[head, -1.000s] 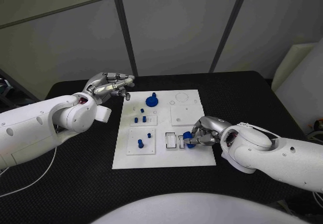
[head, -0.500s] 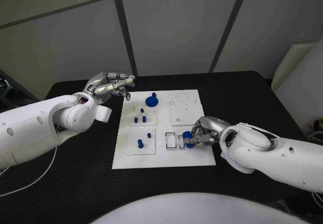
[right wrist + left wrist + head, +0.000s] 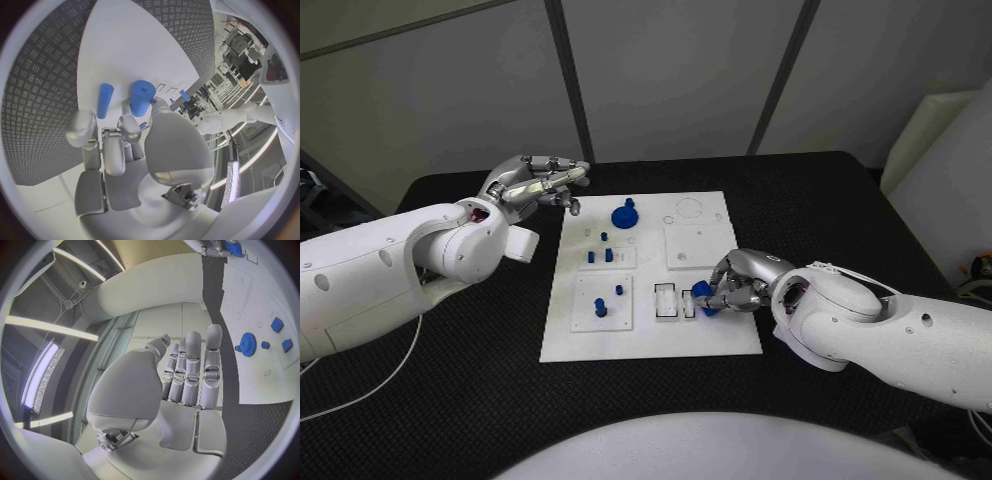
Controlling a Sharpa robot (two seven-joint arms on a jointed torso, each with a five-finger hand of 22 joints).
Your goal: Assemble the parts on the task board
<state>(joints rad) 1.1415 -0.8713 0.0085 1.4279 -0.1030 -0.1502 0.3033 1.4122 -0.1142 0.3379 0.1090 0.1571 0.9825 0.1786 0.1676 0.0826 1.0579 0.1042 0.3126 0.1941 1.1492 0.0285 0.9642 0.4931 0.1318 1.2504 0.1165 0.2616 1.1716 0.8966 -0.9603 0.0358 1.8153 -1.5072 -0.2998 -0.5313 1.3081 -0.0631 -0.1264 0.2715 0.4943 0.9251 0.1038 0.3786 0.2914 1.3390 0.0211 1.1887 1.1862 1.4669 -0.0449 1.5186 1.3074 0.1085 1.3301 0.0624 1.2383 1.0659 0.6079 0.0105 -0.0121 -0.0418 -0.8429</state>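
No writing or brand mark can be read on anything here. The worktop [image 3: 473, 360] is black with a fine ribbed, diamond-like texture. At about ten o'clock from the board, the left hand [image 3: 535, 184] hovers over the worktop just off the board's far left corner, its silver metal fingers held straight and close together, gripping nothing. The task board [image 3: 653, 340] is a flat, matte white rectangular plate in the middle of the worktop, with raised square sub-plates and two narrow rectangular slots. Near its twelve o'clock edge stands a blue gear [image 3: 626, 215] with a toothed rim. Below it, small blue pegs [image 3: 600, 257] stand upright in an oblong block, and more stand in the block at about eight o'clock. At four o'clock on the board, the right hand [image 3: 740, 283] pinches a smooth blue cylindrical part [image 3: 705, 297] beside the slots; a slimmer blue peg [image 3: 104, 100] lies next to it.
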